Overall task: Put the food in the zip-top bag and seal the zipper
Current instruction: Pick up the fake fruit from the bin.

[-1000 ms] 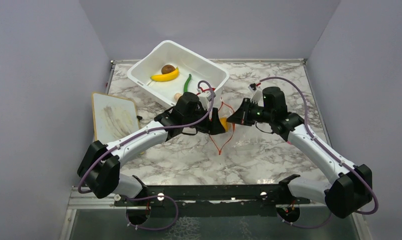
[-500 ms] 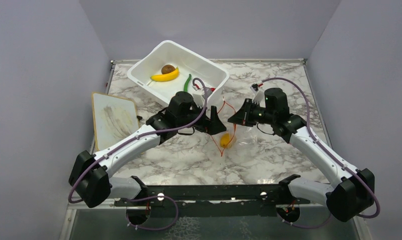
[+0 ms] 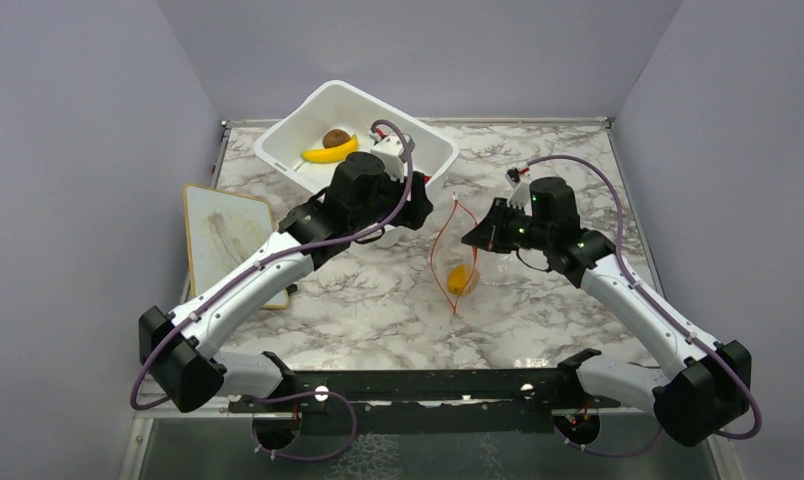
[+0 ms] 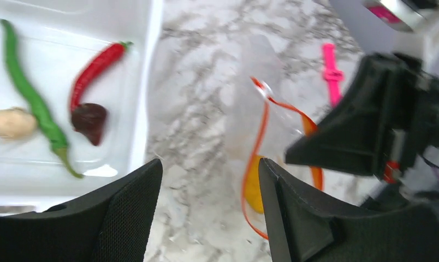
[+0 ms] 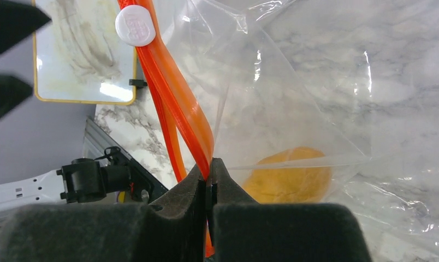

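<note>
My right gripper (image 5: pixel 210 161) is shut on the orange-red zipper (image 5: pixel 179 103) of the clear zip-top bag (image 5: pixel 294 82) and holds the mouth up (image 3: pixel 475 238). The orange fruit (image 3: pixel 461 278) lies inside the bag (image 5: pixel 288 174). My left gripper (image 4: pixel 209 164) is open with nothing in it, beside the white tub's right corner (image 3: pixel 415 205). In the tub lie the green pod (image 4: pixel 31 98), red chili (image 4: pixel 94 68), dark red piece (image 4: pixel 89 121) and beige mushroom (image 4: pixel 10 123). The banana (image 3: pixel 328 153) and brown ball (image 3: pixel 336 137) sit further back.
The white tub (image 3: pixel 418 135) stands at the back left of the marbled table. A white board with a yellowish rim (image 3: pixel 228 240) lies at the left edge. The zipper's white slider (image 5: pixel 135 24) sits at the top of the strip.
The orange fruit left my left gripper and dropped into the bag. My left arm then drew back up and left toward the tub. The right gripper kept its hold.
</note>
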`<control>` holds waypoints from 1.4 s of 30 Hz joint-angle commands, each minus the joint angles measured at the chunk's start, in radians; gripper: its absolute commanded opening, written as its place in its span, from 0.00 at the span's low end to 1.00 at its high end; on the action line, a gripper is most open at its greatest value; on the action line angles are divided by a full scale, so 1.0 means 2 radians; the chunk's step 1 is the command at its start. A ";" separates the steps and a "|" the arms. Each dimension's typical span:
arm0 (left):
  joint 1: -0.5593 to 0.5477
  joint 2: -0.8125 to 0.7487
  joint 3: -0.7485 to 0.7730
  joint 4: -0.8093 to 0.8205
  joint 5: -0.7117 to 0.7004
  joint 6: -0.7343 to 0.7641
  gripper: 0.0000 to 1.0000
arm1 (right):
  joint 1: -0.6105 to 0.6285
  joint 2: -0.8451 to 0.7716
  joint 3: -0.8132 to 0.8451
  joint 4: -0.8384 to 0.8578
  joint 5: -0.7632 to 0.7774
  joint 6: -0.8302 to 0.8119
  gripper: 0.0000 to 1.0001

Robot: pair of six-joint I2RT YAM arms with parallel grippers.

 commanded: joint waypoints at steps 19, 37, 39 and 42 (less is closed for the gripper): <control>0.153 0.350 0.293 -0.072 -0.181 0.259 0.77 | 0.000 -0.045 0.012 -0.022 0.027 -0.049 0.01; 0.221 0.533 0.466 -0.081 -0.133 0.363 0.70 | 0.000 -0.059 0.022 -0.060 0.060 -0.047 0.01; 0.233 0.544 0.476 -0.082 -0.117 0.349 0.70 | 0.000 -0.058 0.026 -0.064 0.061 -0.047 0.01; 0.240 0.554 0.481 -0.082 -0.110 0.355 0.70 | 0.000 -0.057 0.033 -0.067 0.064 -0.047 0.01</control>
